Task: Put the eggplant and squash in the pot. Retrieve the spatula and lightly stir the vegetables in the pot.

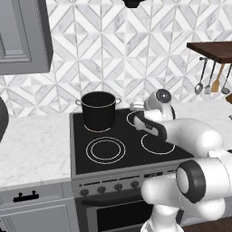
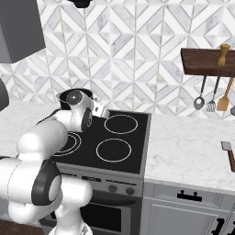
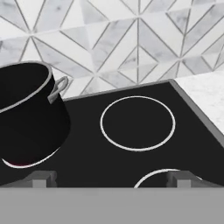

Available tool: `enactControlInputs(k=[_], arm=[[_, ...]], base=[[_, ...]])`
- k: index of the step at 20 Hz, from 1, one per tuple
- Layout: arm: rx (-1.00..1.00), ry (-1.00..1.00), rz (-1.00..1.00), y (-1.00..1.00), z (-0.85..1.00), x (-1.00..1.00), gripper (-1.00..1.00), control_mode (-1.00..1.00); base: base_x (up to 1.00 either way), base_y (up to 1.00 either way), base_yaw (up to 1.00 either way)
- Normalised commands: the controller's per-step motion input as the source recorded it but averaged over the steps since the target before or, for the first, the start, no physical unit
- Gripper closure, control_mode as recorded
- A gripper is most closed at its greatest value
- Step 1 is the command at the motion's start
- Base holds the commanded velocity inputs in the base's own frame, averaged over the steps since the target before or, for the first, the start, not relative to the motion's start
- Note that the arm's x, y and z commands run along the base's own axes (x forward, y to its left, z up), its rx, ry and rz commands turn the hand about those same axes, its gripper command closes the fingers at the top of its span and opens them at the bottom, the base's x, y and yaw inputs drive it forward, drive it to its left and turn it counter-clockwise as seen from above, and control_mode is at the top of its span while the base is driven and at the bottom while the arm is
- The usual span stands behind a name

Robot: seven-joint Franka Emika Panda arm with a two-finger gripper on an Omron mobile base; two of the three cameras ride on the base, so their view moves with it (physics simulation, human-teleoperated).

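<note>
Gripper (image 3: 111, 178) spread wide, holding nothing, above black stovetop (image 3: 131, 162). Pot (image 1: 98, 110) on rear left burner; spatula (image 2: 228, 153) on right counter (image 2: 188, 151). No legible writing.

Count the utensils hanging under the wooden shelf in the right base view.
3 fully visible: a silver ladle, a slotted silver utensil, and the orange wooden utensil, left to right. Something at the frame's right edge may be another, cut off.
</note>
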Motion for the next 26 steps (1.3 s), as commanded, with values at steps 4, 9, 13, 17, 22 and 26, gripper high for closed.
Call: enactControlInputs(k=[4, 9, 13, 17, 22, 26], arm=[[-0.01, 0.0, 0.0, 0.0, 0.0, -0.03, -1.0, -1.0], [0.0, 0.0, 0.0, 0.0, 0.0, 0.0, -1.0, 1.0], [0.0, 0.0, 0.0, 0.0, 0.0, 0.0, -1.0, 1.0], [0.0, 0.0, 0.0, 0.0, 0.0, 0.0, -1.0, 1.0], [0.04, 0.01, -0.1, -0.21, 0.0, 0.05, -1.0, -1.0], [0.25, 0.1, -0.62, -0.3, -0.11, 0.09, -1.0, -1.0]], base=[[0.0, 0.0, 0.0], [0.02, -0.42, 0.0], [0.03, -1.0, 0.0], [0.01, -0.96, 0.0], [0.06, -0.42, -0.04], [0.0, 0.0, 0.0]])
